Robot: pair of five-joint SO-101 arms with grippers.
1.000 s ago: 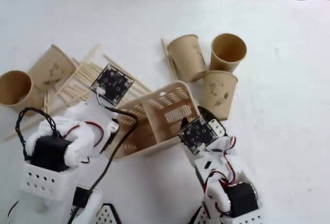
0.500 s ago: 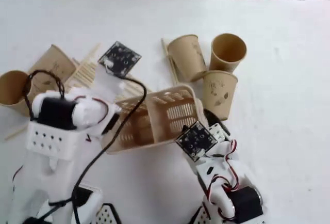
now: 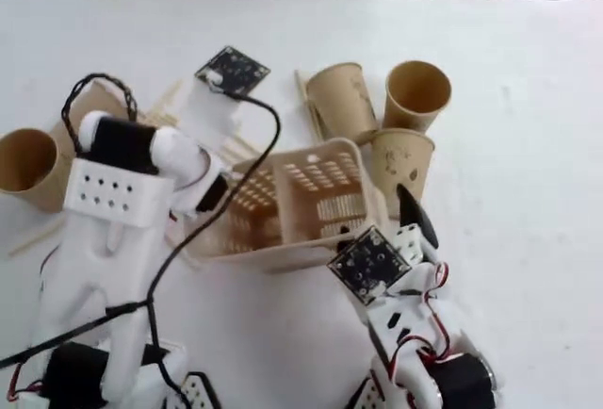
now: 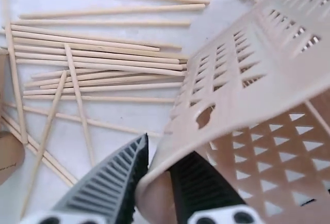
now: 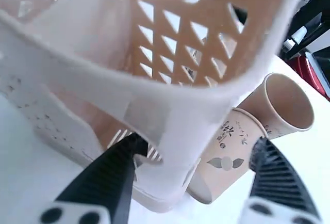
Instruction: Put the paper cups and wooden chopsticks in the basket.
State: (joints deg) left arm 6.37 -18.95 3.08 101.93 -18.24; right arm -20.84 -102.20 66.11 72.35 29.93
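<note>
On the white table (image 3: 528, 145), the left gripper (image 4: 164, 175) pinches the basket (image 3: 320, 181) at nine o'clock. The right gripper (image 5: 192, 180) gapes at five o'clock.

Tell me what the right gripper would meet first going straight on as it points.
Probably the corner of the beige perforated plastic basket between the open fingers of the right gripper; a brown paper cup lies behind.

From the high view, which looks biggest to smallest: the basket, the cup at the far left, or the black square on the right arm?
1. Biggest: basket.
2. Then the paper cup and black square look alike; the square sits nearer the camera, so no ranking.
</note>
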